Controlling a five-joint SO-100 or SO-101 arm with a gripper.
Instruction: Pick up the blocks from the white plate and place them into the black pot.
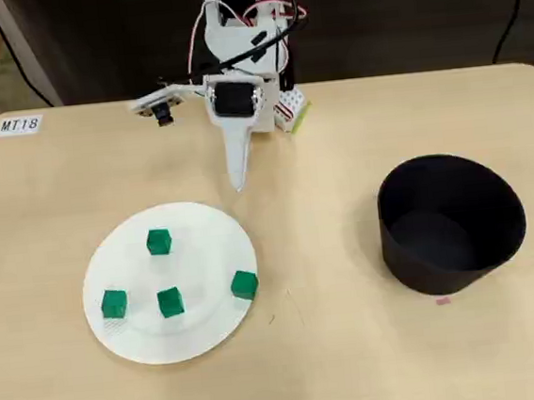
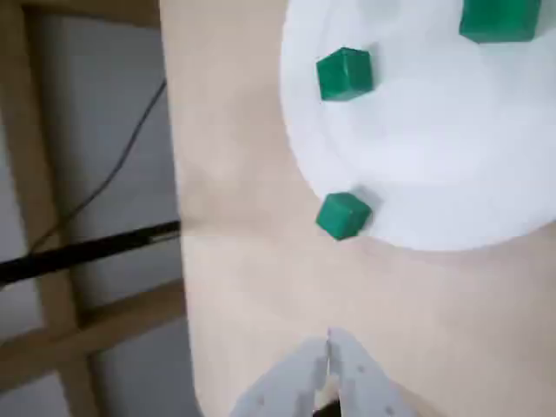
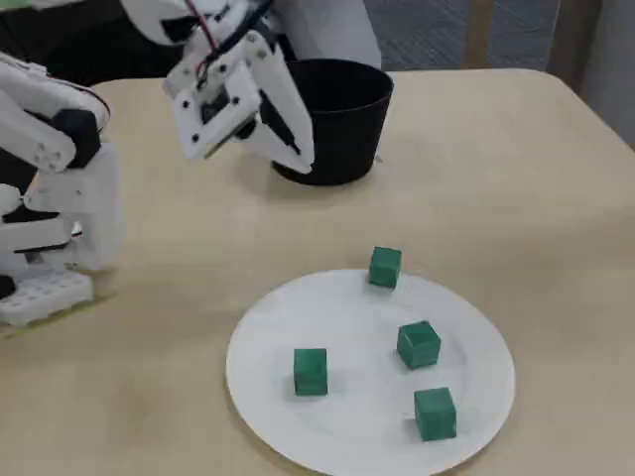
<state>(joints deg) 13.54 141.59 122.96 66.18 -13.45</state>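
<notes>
Four small green blocks lie on the white plate (image 1: 201, 254): one at the far side (image 1: 158, 241), one at the left (image 1: 114, 303), one in the middle (image 1: 170, 302) and one on the right rim (image 1: 244, 284). The black pot (image 1: 451, 222) stands upright and empty at the right. My gripper (image 1: 238, 182) is shut and empty, pointing down above the bare table just beyond the plate's far edge. In the wrist view the closed fingertips (image 2: 328, 334) sit short of the plate (image 2: 434, 148) and the rim block (image 2: 343, 215). In the fixed view the gripper (image 3: 306, 164) hangs in front of the pot (image 3: 337, 109).
The arm's base (image 1: 241, 32) stands at the table's far edge with a small coloured box (image 1: 289, 113) beside it. A white label (image 1: 20, 124) lies at the far left corner. The wrist view shows the table's edge (image 2: 169, 217) and a wooden frame beyond it.
</notes>
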